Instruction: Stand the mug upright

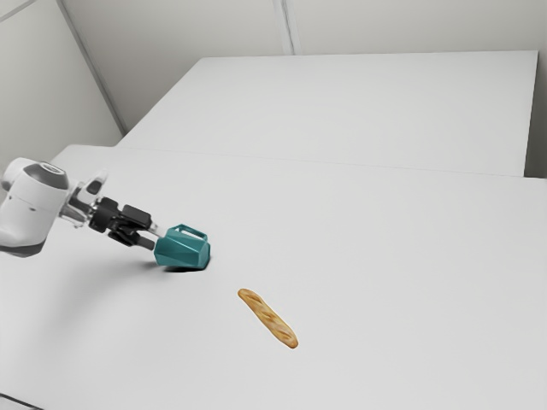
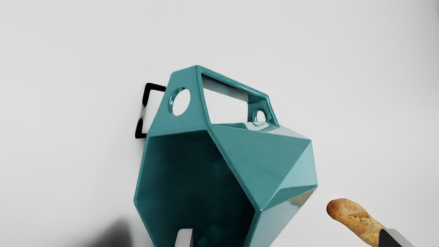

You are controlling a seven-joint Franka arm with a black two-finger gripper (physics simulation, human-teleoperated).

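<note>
the teal mug (image 1: 182, 248) lies on its side on the white table (image 1: 385, 273), mouth toward the gripper (image 1: 156, 238), handle (image 2: 185, 77) uppermost. the fingers stand wide apart, gripping nothing; one tip overlaps the mouth in the wrist view, though whether it touches is unclear. a baguette (image 1: 268, 319) lies near the mug, apart from it.

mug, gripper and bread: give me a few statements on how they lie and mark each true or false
1. The mug lies on its side. True.
2. The mug's mouth faces away from the gripper. False: it faces the gripper.
3. The gripper is shut on the handle. False: its fingers stand apart, clear of the handle.
4. The bread lies farther toward the exterior view's right than the mug. True.
</note>
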